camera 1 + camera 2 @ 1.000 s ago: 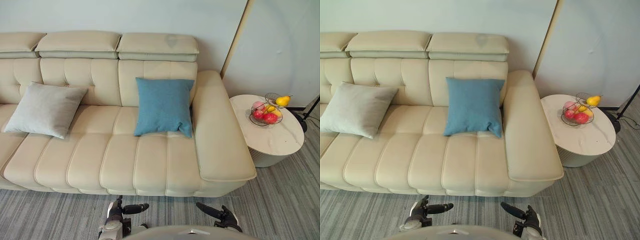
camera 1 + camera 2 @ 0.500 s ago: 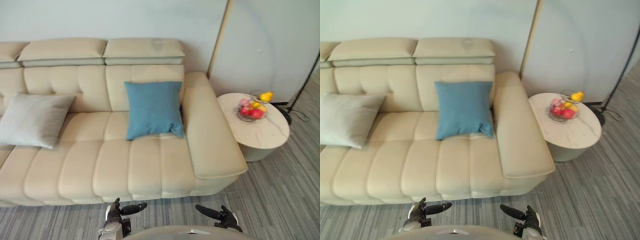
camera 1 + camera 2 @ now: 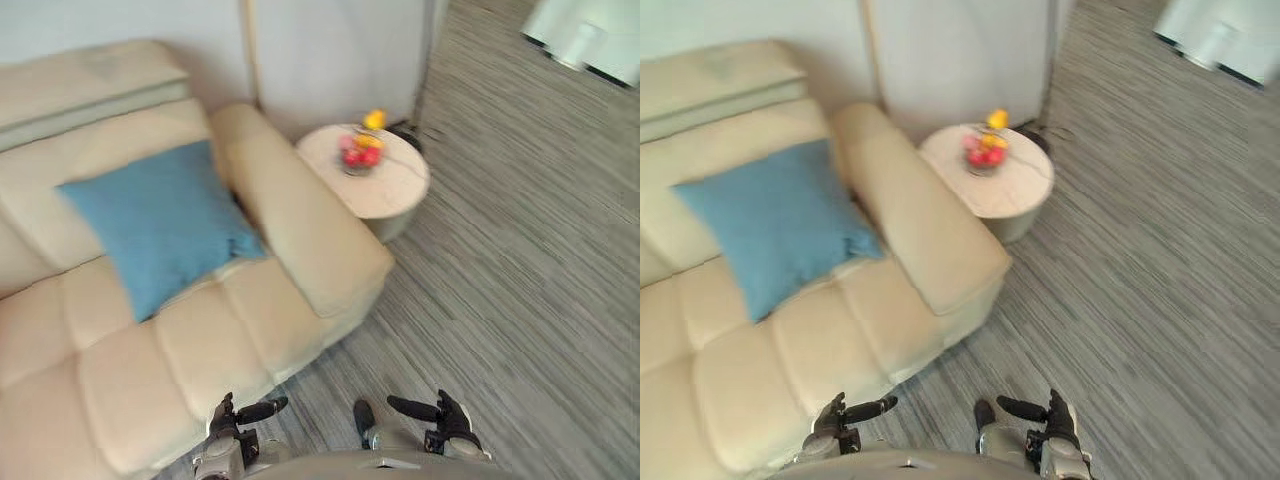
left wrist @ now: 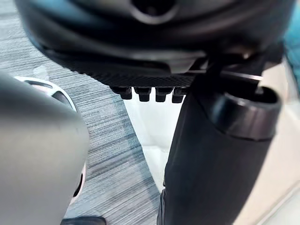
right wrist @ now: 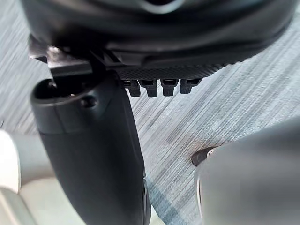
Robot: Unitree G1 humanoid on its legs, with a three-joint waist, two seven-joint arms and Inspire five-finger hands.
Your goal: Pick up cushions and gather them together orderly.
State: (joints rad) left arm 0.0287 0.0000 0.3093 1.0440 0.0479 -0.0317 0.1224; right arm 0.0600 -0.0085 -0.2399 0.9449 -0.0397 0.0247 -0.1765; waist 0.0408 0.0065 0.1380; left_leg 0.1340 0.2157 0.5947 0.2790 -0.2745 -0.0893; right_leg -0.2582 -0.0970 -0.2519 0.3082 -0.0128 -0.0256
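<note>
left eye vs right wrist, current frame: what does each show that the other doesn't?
Left eye: the blue cushion propped on the sofa, the round side table with fruit, and the left hand. Right wrist: the thumb and fingertips up close, nothing held. Both: the right hand and grey carpet.

At left, the blue cushion (image 3: pixel 160 225) is matt woven cloth on a cream sofa (image 3: pixel 300 245) of smooth, faintly sheened, leather-like skin. The round side table (image 3: pixel 400 188) at upper centre has a pale, smooth, stone-like top; the floor (image 3: pixel 520 260) is matt, finely striped grey carpet.
</note>
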